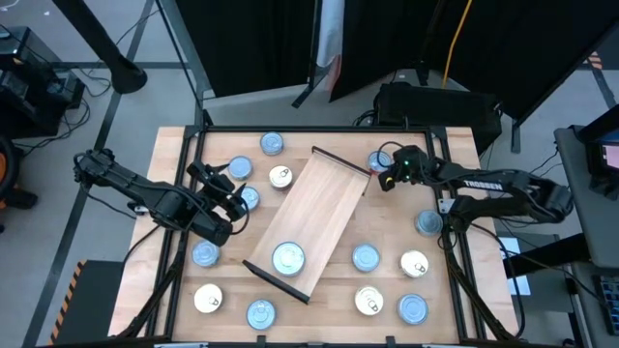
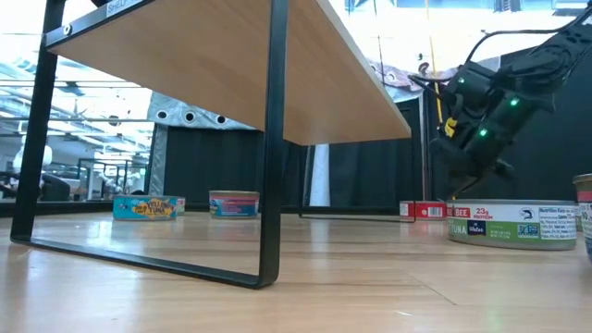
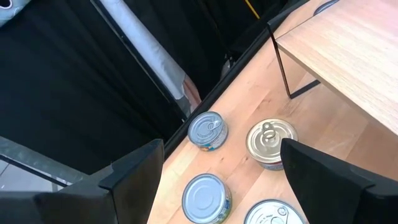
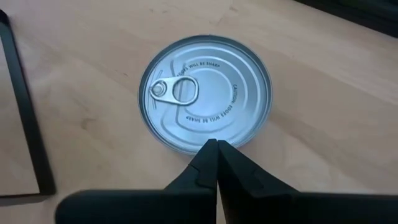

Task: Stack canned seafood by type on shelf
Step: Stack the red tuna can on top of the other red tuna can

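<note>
Because my right gripper hangs with its fingers pressed together just over the near edge of a tin beside the shelf, I judge a descent now would only knock or skid it; the jaws must spread first. My left gripper waits with fingers spread wide above several tins at the table's left, where a careless drop could clip a neighbour. One tin sits on the shelf.

Bright, even overhead light gives soft shadows on the tabletop, mild glare on a tin lid, and a blown-out, hazy background in the low view.
</note>
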### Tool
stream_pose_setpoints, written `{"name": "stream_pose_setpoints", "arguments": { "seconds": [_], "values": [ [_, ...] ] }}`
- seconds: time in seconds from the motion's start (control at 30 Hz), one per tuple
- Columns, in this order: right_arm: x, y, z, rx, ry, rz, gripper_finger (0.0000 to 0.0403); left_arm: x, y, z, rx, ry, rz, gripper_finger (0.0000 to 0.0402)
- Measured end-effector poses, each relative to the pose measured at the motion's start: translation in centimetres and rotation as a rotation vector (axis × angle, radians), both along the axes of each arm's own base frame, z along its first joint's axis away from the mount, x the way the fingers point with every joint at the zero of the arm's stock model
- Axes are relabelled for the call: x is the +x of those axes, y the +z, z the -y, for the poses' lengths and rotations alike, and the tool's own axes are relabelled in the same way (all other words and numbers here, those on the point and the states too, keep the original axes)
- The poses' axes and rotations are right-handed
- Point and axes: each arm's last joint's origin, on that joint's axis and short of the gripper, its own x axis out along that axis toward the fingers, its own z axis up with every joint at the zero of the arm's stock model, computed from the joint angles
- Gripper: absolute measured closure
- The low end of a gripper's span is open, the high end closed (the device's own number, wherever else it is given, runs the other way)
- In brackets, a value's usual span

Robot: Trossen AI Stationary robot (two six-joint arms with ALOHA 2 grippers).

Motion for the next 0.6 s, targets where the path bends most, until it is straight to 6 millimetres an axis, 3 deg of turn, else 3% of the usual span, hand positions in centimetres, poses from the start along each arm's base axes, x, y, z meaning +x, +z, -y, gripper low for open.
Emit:
{"name": "stream_pose_setpoints", "arguments": {
  "seconds": [0.6],
  "values": [
    [-0.83, -1.07, -0.64, 0.096, 0.004, -0.130, 0.0403, 0.00, 0.00, 0.00, 0.000, -0.001, -0.001, 0.0080]
  ]
}}
